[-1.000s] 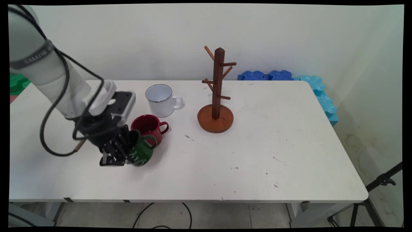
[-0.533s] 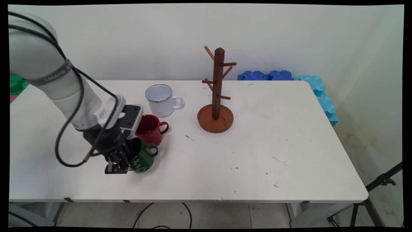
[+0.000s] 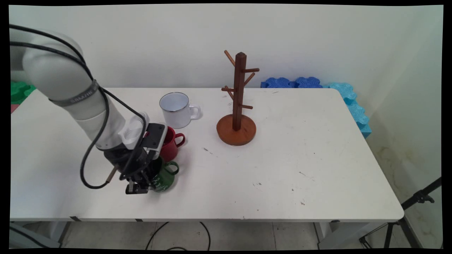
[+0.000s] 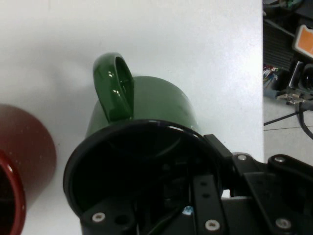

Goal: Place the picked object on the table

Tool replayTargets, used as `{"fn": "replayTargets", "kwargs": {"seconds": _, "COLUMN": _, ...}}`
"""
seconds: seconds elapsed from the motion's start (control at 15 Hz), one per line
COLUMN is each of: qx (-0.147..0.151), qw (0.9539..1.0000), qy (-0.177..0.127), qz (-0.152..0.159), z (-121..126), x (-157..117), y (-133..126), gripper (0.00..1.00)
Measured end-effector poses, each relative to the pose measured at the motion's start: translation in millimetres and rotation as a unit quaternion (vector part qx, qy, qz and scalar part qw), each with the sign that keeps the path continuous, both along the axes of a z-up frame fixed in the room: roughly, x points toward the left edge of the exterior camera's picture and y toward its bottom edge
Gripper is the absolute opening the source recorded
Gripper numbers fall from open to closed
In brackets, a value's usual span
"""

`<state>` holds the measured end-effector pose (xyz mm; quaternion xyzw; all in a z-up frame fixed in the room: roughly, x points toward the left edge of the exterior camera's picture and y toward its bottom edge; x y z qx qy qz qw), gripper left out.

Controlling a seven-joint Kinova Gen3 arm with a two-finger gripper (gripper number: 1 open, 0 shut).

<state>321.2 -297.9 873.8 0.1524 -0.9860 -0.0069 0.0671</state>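
While the gripper [image 3: 141, 183] clamped the green mug [image 3: 165, 179] by its rim, one finger inside the cup and one outside, the mug sat low over the table [image 3: 282, 169] near its front edge, just in front of the red mug [image 3: 170, 143]. Such a narrow pinch on a glossy, curved enamel wall looked liable to slip or let the cup swing, and the red mug stood close enough that a sideways motion could have knocked it. Smooth and shiny, the green cup had a dark rolled lip and a thick looped handle [image 4: 116, 87]. Behind stood a white enamel mug [image 3: 175, 109] and a peg-studded brown wooden mug tree [image 3: 238, 102] on a round base.
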Motion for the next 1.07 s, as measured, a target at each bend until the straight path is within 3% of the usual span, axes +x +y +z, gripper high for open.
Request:
{"fn": "replayTargets", "kwargs": {"seconds": 0.53, "qx": -0.001, "qw": 1.0000, "qy": 0.001, "qz": 0.003, "z": -13.7, "x": -8.8, "y": -5.9, "gripper": 0.00}}
{"fn": "replayTargets", "kwargs": {"seconds": 0.6, "qx": -0.001, "qw": 1.0000, "qy": 0.003, "qz": 0.004, "z": -15.0, "x": -10.3, "y": -6.4, "gripper": 1.00}}
{"fn": "replayTargets", "kwargs": {"seconds": 1.07, "qx": -0.004, "qw": 0.9996, "qy": 0.027, "qz": 0.010, "z": -16.7, "x": -21.0, "y": -8.8, "gripper": 1.00}}
